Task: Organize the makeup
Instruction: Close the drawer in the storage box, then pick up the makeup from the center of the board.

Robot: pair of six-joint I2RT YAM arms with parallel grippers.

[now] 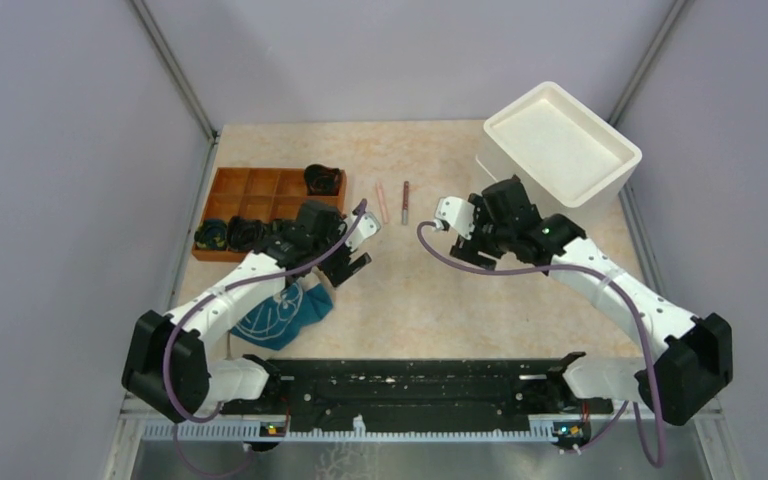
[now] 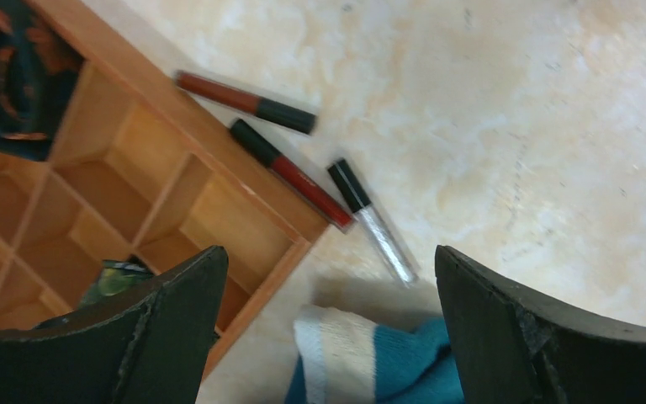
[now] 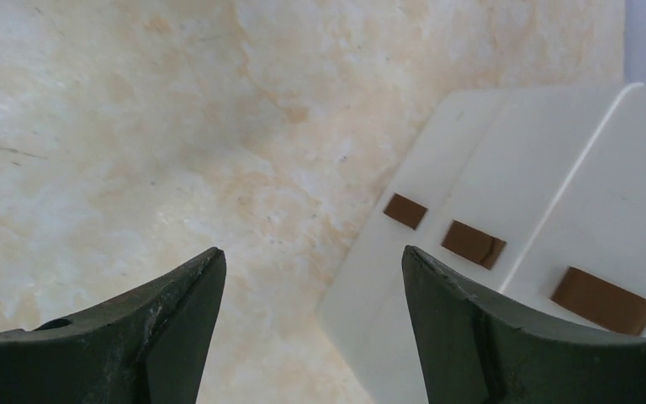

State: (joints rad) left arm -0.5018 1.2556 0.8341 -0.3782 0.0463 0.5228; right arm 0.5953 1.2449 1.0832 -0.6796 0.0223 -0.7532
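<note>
We see a beige marbled table (image 1: 430,310) carrying everything. A white rectangular plastic drawer unit stands at its far right, and an orange-brown wooden tray of square compartments (image 1: 260,185) sits at the far left. We take the tray to be the sorting place. Dark bundled items (image 1: 322,178) fill a few cells, while others show bare wood. A teal patterned cloth (image 1: 285,312) lies by the tray's near corner, partly beneath the left arm.

The left end effector (image 2: 328,252) hangs over that corner with its jaws spread wide and nothing between them. We judge it is lined up for a pick. Below it, on the table just outside the tray wall, lie three slim black-capped tubes:
- a brown-red tube (image 2: 244,101)
- a red tube (image 2: 294,174) running along the wall
- a silver glitter tube (image 2: 374,220), nearest the jaws

The right end effector (image 3: 311,278) is likewise parted and holds nothing. It sits over bare table beside the drawer unit, well apart from any makeup. A pale pink pencil (image 1: 382,203) and a dark red pencil (image 1: 405,200) lie side by side on the table between the arms, not yet sorted
</note>
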